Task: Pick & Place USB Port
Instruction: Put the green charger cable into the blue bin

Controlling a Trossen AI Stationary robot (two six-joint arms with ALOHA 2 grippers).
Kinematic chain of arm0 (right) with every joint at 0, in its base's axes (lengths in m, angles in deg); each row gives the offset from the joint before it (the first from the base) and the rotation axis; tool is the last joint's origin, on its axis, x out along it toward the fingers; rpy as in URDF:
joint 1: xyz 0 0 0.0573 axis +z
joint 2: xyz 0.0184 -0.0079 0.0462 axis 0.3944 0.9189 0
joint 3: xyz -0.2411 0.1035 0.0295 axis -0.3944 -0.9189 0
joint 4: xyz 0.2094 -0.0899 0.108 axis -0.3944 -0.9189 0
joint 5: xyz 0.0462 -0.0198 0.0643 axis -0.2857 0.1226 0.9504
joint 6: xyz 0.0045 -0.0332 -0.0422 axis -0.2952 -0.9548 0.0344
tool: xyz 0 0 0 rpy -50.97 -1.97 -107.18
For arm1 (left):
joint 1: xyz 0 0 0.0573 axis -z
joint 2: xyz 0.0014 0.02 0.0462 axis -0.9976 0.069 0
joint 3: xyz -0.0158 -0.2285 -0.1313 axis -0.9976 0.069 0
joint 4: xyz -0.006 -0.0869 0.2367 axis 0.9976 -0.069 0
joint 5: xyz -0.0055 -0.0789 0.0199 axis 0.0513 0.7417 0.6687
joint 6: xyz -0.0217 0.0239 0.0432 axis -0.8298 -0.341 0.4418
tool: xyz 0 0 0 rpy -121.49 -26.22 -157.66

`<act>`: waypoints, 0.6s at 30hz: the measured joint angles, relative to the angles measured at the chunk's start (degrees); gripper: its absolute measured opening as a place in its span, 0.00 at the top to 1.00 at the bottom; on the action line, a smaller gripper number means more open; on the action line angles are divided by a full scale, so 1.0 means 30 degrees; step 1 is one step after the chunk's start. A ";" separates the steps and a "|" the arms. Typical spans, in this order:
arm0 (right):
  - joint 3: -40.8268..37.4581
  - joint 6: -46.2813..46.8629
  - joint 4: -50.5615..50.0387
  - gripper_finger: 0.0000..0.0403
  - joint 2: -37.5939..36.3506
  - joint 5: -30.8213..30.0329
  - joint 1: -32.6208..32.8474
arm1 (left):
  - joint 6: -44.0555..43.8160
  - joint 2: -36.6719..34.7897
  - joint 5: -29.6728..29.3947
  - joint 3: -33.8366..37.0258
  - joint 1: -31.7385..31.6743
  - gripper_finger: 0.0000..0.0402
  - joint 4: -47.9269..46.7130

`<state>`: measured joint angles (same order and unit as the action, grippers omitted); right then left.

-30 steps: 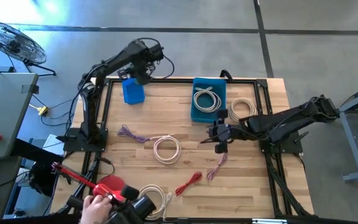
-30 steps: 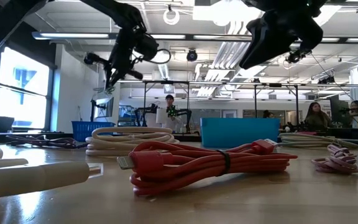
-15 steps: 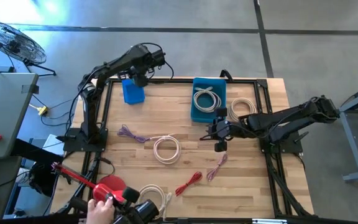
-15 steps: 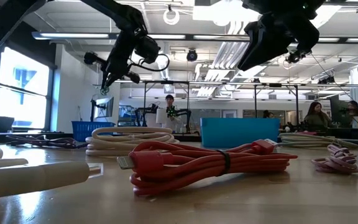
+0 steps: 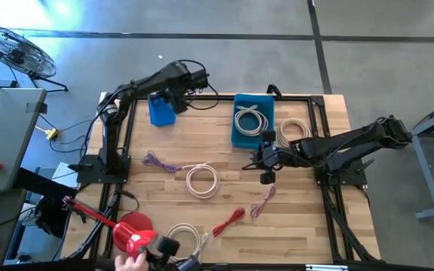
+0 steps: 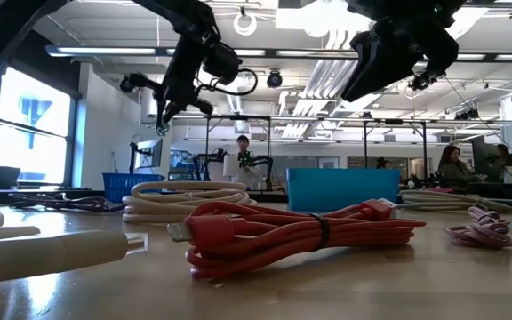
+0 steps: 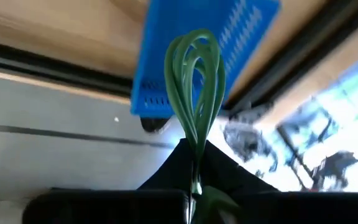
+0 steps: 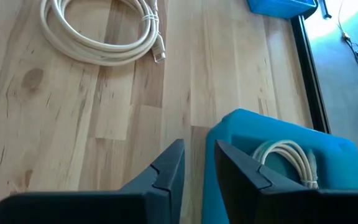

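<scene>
High view: left pincer (image 5: 173, 96) grips green cable (image 7: 194, 87) above blue basket (image 5: 160, 110); right pincer (image 5: 268, 158) narrow, empty.

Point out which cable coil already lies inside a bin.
The cream-white coil in the teal-blue bin at the table's far edge. The other coils, white, purple, pink and red, lie loose on the wooden table; a green one hangs from the left tool.

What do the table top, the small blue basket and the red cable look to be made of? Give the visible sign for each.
Table top: wood, likely sealed; pale planks with grain and a knot. Small blue basket: probably moulded plastic; uniform colour, slotted wall in the left wrist view. Red cable: a smooth, probably rubbery plastic jacket; it lies in soft loops bound by a dark tie.
</scene>
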<state>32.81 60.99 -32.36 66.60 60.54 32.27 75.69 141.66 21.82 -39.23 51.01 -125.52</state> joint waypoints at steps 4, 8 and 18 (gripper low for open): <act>0.0000 0.0007 0.0001 0.82 0.0000 0.0508 0.0000 | -0.8242 0.0000 0.1832 0.0000 -0.0079 0.99 0.0792; 0.0000 0.0007 0.0002 0.84 0.0000 0.0855 0.0000 | -1.4975 0.0000 0.3902 0.0000 -0.0215 0.99 0.1554; 0.0000 -0.0032 0.0013 0.91 0.0000 0.1734 0.0000 | -2.4464 0.0000 0.8248 0.0000 -0.0190 0.99 0.6515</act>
<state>32.81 60.90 -32.32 66.60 65.74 32.27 2.30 141.66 46.57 -39.23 50.44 -105.97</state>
